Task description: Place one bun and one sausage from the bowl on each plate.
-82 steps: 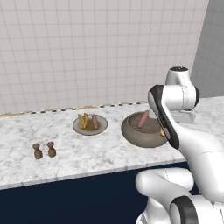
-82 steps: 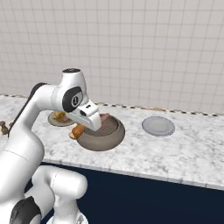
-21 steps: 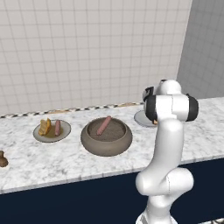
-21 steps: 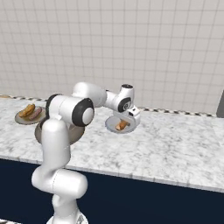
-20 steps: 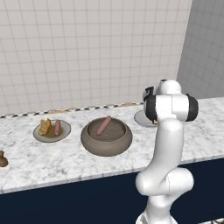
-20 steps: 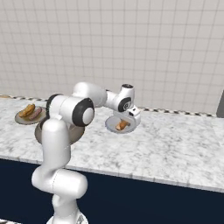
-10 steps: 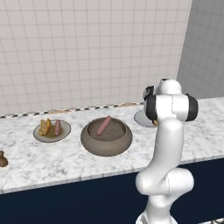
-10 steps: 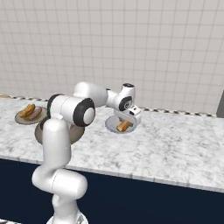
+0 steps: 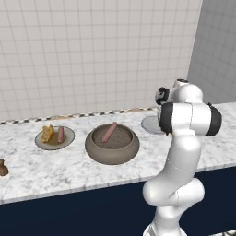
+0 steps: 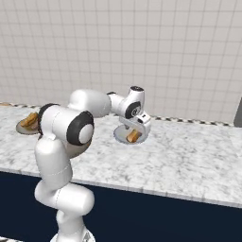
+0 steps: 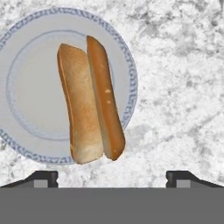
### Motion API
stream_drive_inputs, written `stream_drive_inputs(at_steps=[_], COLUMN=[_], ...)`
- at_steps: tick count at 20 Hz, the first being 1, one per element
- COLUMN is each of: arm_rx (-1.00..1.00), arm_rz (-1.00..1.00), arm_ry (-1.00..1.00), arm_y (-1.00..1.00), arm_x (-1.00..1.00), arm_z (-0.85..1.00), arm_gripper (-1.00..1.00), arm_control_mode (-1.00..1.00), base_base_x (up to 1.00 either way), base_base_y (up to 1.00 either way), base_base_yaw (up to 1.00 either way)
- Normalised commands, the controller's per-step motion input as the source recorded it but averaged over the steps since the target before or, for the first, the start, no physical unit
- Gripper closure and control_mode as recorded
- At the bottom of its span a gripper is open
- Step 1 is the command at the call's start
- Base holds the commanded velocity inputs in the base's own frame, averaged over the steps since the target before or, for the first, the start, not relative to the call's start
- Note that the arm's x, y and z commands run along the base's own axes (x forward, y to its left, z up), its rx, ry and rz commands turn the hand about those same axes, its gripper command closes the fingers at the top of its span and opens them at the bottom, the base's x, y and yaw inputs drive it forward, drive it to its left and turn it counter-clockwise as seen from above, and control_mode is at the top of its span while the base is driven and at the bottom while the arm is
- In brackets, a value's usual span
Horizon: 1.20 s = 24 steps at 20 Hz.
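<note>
My hand (image 11: 112, 177) hangs released, fingertips (image 11: 41, 177) spread wide, above the split bun (image 11: 89, 103) lying on the pale grey plate (image 11: 26, 100) on the marble desk (image 11: 179, 78), while the bowl (image 9: 112, 144) keeps one sausage (image 9: 109, 132); no writing is readable anywhere.

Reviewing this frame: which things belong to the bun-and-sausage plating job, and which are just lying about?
Job: bowl holding one sausage; pale plate with bun; other plate, already holding a bun and sausage; open gripper.

Lying about: small brown item at the counter's left edge.
</note>
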Motion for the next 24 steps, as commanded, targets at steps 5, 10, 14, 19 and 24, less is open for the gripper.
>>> stream_drive_inputs(at_steps=[5, 10, 14, 19, 24], arm_rx=[0.0, 0.0, 0.11, 0.05, 0.0], arm_rz=[0.0, 0.02, 0.01, 0.0, 0.04], arm_ry=[0.0, 0.0, 0.0, 0.0, 0.04], arm_y=[0.39, 0.56, 0.42, 0.62, 0.85], arm_x=[-0.67, -0.25, -0.02, 0.01, 0.0], arm_z=[0.35, 0.31, 0.2, 0.36, 0.34], arm_gripper=[-1.0, -1.0, -1.0, -1.0, -1.0], arm_control_mode=[-1.0, -1.0, -1.0, -1.0, -1.0], base_base_x=[0.0, 0.0, 0.0, 0.0, 0.0], base_base_y=[0.0, 0.0, 0.0, 0.0, 0.0], base_base_yaw=[0.0, 0.0, 0.0, 0.0, 0.0])
